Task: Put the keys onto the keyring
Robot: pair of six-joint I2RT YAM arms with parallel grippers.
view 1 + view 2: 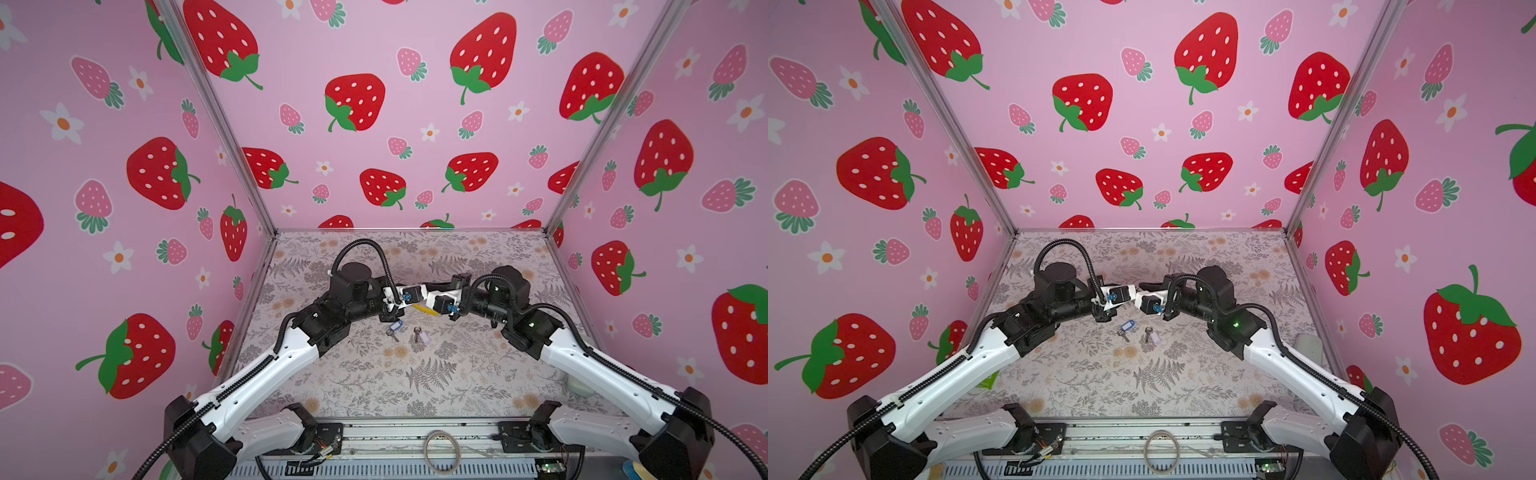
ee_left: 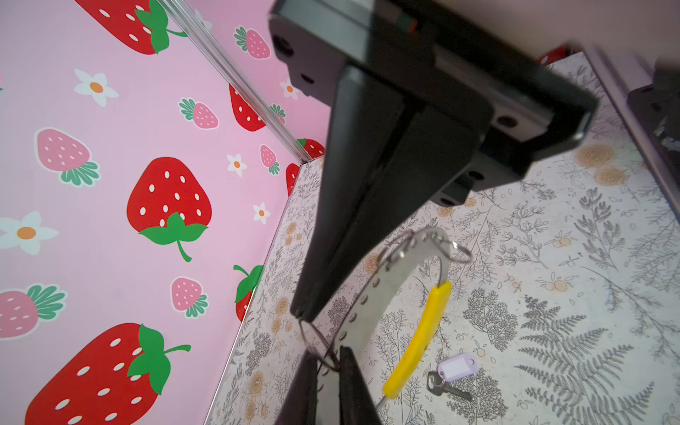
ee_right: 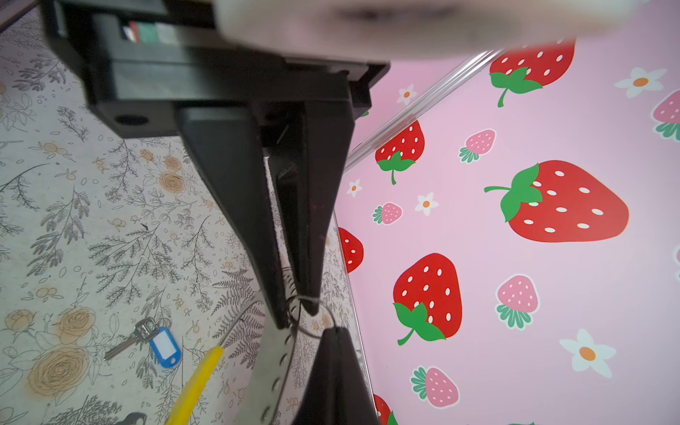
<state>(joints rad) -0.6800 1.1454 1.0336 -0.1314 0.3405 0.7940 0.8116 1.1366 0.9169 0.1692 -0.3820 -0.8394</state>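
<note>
Keyring [image 2: 386, 279] hangs above the table [image 1: 374, 386]: the left gripper [image 3: 297, 318] is closing on its holed grey band, and the right gripper [image 2: 304, 317] is pinched shut on one of its thin wire loops. Below lie the blue-tagged key [image 1: 395, 328] and the lilac-tagged key [image 1: 419, 334], just apart.

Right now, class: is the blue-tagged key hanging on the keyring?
No, the blue-tagged key lies on the table, apart from the keyring.
</note>
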